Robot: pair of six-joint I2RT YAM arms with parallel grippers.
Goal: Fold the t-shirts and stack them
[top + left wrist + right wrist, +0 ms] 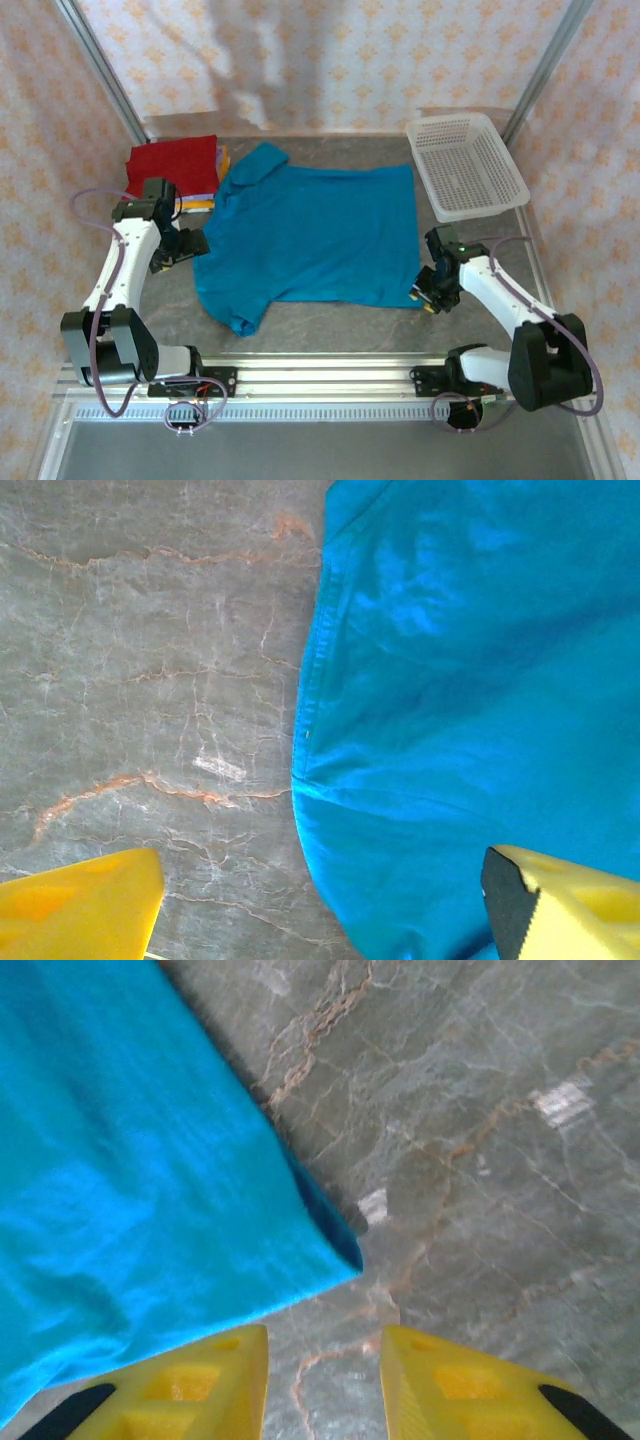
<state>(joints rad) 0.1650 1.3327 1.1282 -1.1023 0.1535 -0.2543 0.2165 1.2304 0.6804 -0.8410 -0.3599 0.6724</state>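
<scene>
Teal t-shirt (310, 235) spread flat mid-table (330, 335). We judge it soft, light and limp, so it slides and wrinkles easily.
Left gripper (320, 880) jaws wide, straddling shirt edge, nothing gripped.
Right gripper (322, 1340) jaws parted, empty, just beside hem corner (335, 1255).
We'd pinch corners.

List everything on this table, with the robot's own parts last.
teal-blue t-shirt: one, teal-blue, spread flat at the table's centre
folded t-shirts: one stack, red on top with orange-yellow edges beneath, far left; number in the stack unclear
basket: one, white perforated plastic, far right, nothing in it
table: one, grey marbled
left gripper: one, yellow fingers, jaws wide, over the shirt's left edge
right gripper: one, yellow fingers, jaws slightly apart, at the shirt's near right corner
</scene>
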